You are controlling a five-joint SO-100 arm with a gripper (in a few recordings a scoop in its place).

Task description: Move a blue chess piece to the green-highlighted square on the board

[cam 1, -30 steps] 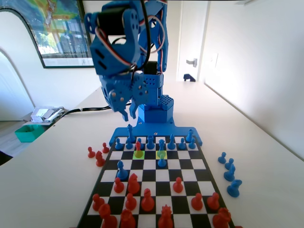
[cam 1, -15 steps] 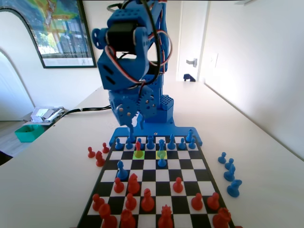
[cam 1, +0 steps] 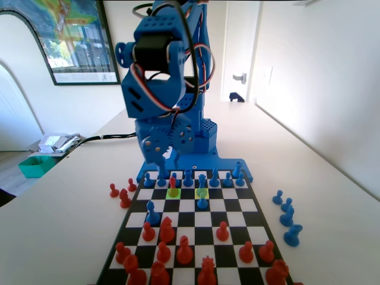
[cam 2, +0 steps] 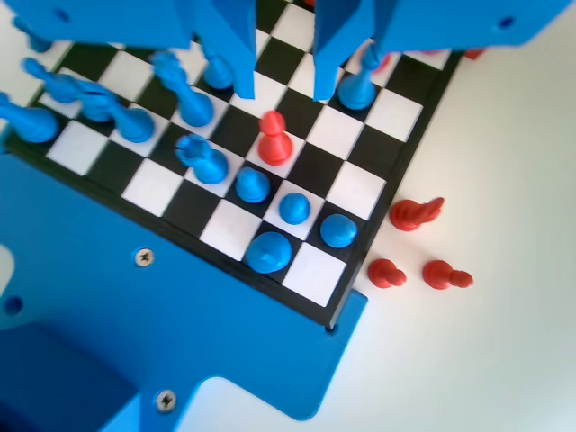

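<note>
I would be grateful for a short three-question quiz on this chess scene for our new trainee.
1. True or false: the gripper is shut on a piece.
2. In the wrist view, the pawn just below the gap between the jaws is: A) red B) blue C) white.
3. Fill in: in the wrist view, ___ red pieces lie on the table beside the board.

Key: 1 false, the jaws stand apart with nothing between them; 2 A; 3 three.
</note>
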